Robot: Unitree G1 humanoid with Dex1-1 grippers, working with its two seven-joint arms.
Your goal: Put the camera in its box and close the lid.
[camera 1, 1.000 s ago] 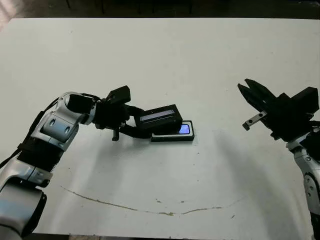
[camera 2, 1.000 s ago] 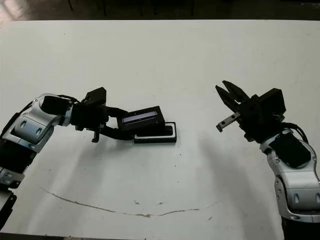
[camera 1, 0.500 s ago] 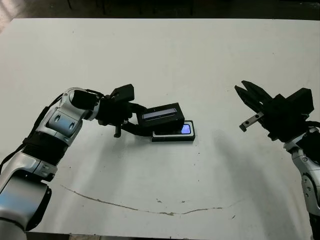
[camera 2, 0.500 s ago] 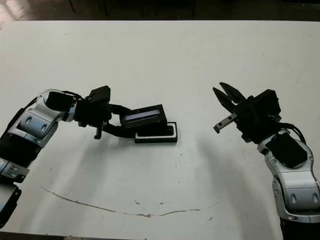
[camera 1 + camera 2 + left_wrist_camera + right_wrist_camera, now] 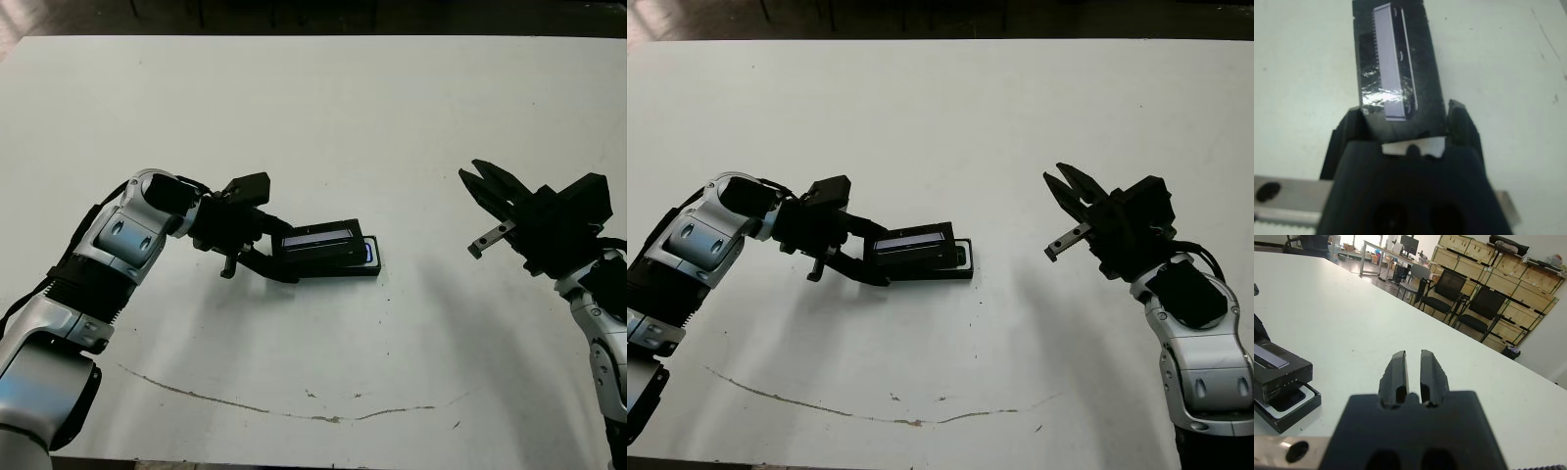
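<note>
Black-walled, the box (image 5: 370,268) is lying mid-tabletop (image 5: 323,117), its long axis running left to right. Left hand (image 5: 282,257) is pinching the lid (image 5: 319,241) lengthwise over it, the camera's (image 5: 366,253) blue end peeking out. Right hand (image 5: 482,186) is hovering well apart, fingers nearly together.

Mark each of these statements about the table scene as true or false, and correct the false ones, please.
1. The left gripper holds the lid. True.
2. The lid lies flat and fully shut on the box. False: the lid is over the box but tilted, and the end of the box away from the left gripper shows uncovered.
3. The camera is inside the box. True: its bluish glossy end shows at the uncovered end.
4. The right gripper grips the box. False: it hangs apart from the box, holding nothing, its fingers nearly together.
5. The lid has a shiny stripe along its length. True.
</note>
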